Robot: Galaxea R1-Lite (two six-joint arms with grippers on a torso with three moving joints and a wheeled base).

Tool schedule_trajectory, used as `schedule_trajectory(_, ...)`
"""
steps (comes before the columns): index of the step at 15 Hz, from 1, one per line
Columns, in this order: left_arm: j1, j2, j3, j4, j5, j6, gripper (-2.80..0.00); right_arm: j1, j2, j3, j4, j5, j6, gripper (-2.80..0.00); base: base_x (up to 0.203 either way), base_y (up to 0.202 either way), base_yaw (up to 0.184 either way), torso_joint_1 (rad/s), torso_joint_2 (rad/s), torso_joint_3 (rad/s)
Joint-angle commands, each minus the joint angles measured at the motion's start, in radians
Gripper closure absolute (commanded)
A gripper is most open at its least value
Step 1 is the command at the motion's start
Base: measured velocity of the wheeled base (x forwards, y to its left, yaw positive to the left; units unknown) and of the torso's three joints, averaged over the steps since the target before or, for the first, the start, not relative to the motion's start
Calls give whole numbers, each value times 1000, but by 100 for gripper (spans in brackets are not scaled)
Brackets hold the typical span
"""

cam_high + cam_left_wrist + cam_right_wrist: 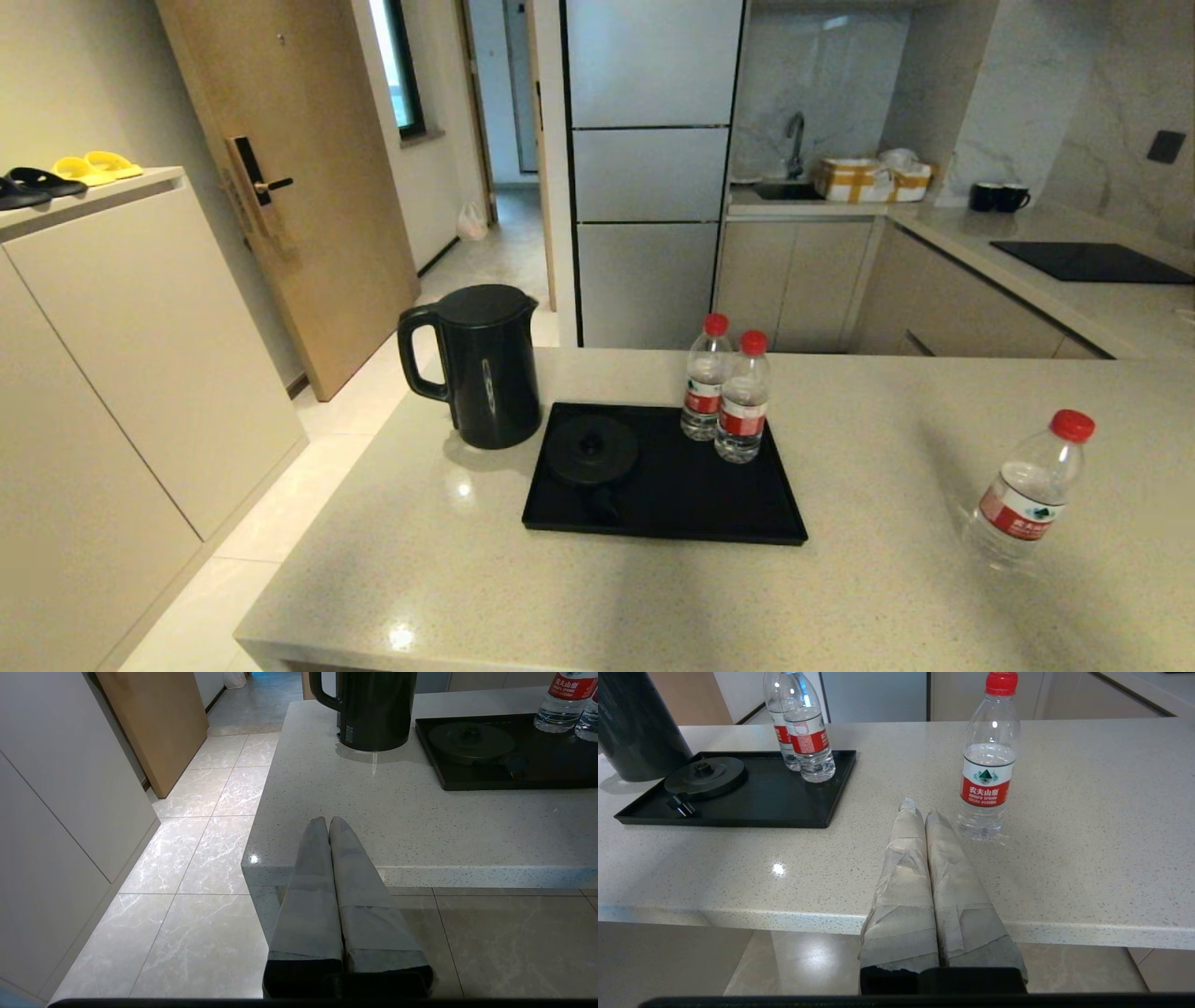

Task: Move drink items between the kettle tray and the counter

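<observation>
The kettle tray [728, 509] lies flat on the counter [887, 597] and holds the round kettle base [592, 450] at its left end and two water bottles [728, 397] standing upright and touching each other near its far right corner. The electric kettle [481, 364] is not on its base: it stands on the counter just beside the tray's left edge, handle turned away from the tray. A third water bottle [1032, 495] stands alone on the counter, well apart from the tray on its right. The left gripper [328, 823] has its cloth-wrapped fingers [308, 882] pressed together with nothing between them; it hovers over the counter's near edge, with the kettle ahead of it and the tray ahead and to its right. The right gripper [920, 809] is likewise closed and empty above the near edge, the lone bottle just ahead and slightly right of its tips, the tray ahead to its left. Neither gripper appears in the head view, which alone takes in the sink [789, 189], the hob [1088, 261] and two black mugs [997, 197] on the worktop behind. The right wrist view most clearly shows the base's cord plug [681, 805] lying in the tray.
</observation>
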Motion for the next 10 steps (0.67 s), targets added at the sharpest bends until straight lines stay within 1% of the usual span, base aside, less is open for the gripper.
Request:
schedule_trajectory(1, 0, 1, 0, 1, 1, 0, 0, 0, 1, 0, 0, 0, -1, 0, 0, 0, 0, 0, 0, 0)
schedule_trajectory(10, 0, 1, 0, 1, 0, 0, 0, 0, 1, 0, 0, 0, -1, 0, 0, 0, 0, 0, 0, 0)
